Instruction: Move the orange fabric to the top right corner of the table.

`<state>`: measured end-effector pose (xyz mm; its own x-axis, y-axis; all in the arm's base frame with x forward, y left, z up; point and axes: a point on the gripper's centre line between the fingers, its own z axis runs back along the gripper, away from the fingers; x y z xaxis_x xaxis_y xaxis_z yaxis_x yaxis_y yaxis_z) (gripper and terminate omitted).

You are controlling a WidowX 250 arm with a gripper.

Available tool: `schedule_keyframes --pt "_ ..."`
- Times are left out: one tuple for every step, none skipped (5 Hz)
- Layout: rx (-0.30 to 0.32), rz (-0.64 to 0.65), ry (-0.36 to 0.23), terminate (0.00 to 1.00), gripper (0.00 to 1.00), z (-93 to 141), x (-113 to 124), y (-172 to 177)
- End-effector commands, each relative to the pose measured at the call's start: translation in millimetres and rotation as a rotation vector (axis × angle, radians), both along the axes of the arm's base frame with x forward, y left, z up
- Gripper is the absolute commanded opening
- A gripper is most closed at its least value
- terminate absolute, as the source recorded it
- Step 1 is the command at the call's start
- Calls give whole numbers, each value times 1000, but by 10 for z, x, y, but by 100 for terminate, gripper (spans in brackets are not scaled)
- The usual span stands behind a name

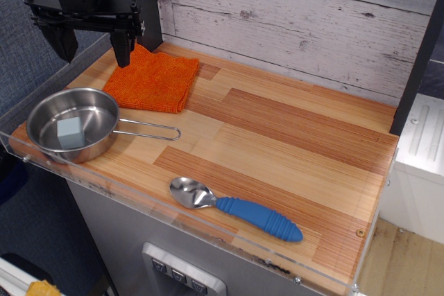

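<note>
The orange fabric (154,81) lies flat on the table (291,136) near its back left corner, just behind the steel pan. My gripper (94,46) hangs above the table's left edge, over the fabric's left corner. Its two black fingers (123,48) are spread wide apart with nothing between them. The right finger's tip sits over the fabric's near left corner; I cannot tell whether it touches.
A steel pan (69,126) holding a grey-blue block (70,132) stands at the front left, its wire handle pointing right. A spoon with a blue handle (236,207) lies near the front edge. A black post (144,5) stands behind the fabric. A whitewashed plank wall (298,19) backs the table.
</note>
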<state>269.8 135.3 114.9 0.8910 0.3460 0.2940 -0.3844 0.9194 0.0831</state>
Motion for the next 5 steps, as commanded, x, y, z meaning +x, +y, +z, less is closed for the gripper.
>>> schedule_keyframes --pt "0 0 0 0 100 0 0 0" --pt "6 -26 10 0 100 -12 206 0" --pt "29 -66 37 0 100 -25 373 -11" --pt "23 -66 29 0 100 -43 506 74" --pt "26 -61 46 0 100 -97 576 169"
